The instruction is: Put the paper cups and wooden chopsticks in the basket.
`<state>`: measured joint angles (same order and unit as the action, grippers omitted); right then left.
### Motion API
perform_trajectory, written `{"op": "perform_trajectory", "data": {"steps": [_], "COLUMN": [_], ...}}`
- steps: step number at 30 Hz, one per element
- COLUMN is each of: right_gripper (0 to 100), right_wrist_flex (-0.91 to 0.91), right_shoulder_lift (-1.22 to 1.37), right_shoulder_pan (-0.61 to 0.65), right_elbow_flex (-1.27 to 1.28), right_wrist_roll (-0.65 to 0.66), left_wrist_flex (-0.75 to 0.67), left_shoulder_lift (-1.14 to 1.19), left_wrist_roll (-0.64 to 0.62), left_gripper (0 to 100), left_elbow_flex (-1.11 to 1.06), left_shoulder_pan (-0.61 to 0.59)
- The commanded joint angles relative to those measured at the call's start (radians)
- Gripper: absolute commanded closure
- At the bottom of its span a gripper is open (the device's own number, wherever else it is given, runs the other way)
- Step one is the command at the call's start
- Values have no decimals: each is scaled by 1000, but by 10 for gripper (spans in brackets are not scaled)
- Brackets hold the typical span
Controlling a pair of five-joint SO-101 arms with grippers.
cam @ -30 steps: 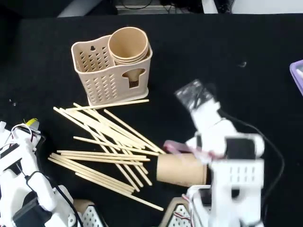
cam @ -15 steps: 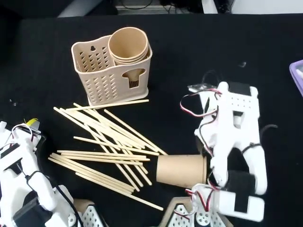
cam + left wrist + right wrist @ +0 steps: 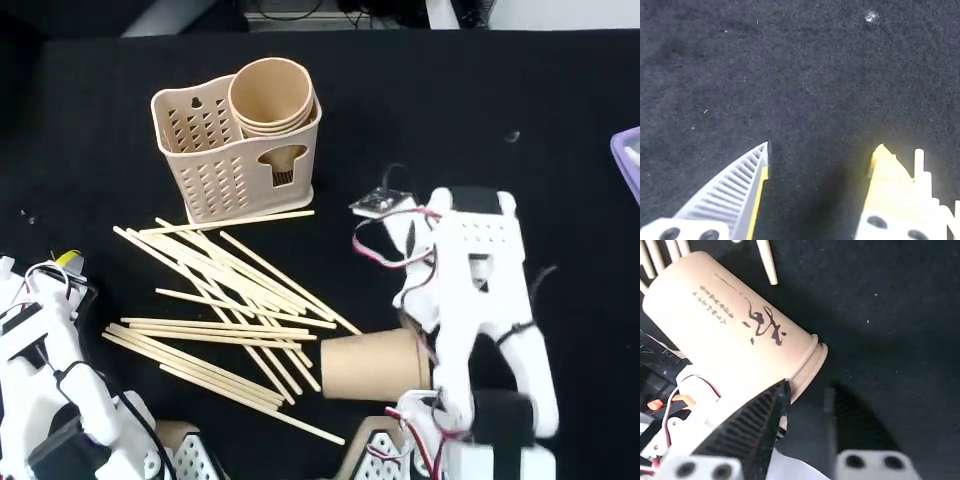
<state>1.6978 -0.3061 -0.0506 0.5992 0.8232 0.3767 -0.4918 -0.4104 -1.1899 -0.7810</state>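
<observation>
Since half a second ago, the right arm [image 3: 480, 290], at 5 o'clock on the black table [image 3: 520, 90], has swung a little toward 9 o'clock. The fallen paper cup [image 3: 372, 365] at 6 o'clock has slid the same way and now lies slightly tilted. The arm stands bent over the cup's rim end and covers it from above. The left arm [image 3: 50, 380] is folded at 7 o'clock. The basket [image 3: 215, 170] stands at 11 o'clock with stacked cups [image 3: 272, 95] inside. The wooden chopsticks [image 3: 220, 300] lie scattered at 8 o'clock, just beside the fallen cup. The right gripper [image 3: 807, 390] is partly open with nothing between its fingers, one tip by the cup's rim. The left gripper [image 3: 820, 150] gapes wide over bare cloth, holding nothing. A purple object [image 3: 628, 155] is cut off at 3 o'clock.
</observation>
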Motion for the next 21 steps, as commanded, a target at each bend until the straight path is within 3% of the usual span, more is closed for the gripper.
{"op": "perform_trajectory", "data": {"steps": [1,8,11,15,21], "right_gripper": [975,987,930,781,776], "right_wrist_flex": [31,61,66,69,69], "right_shoulder_lift": [-124,-320,-340,-297,-76], "right_shoulder_pan": [51,92,75,68,64], "right_elbow_flex": [8,1,8,10,1], "right_wrist_roll": [3,-118,-173,-227,-262], "left_wrist_flex": [-20,-20,-20,-20,-20], "left_shoulder_lift": [-38,-38,-38,-38,-38], "left_wrist_roll": [12,12,12,12,12], "left_gripper": [679,679,679,679,679], "left_elbow_flex": [21,21,21,21,21], "left_shoulder_pan": [10,10,10,10,10]}}
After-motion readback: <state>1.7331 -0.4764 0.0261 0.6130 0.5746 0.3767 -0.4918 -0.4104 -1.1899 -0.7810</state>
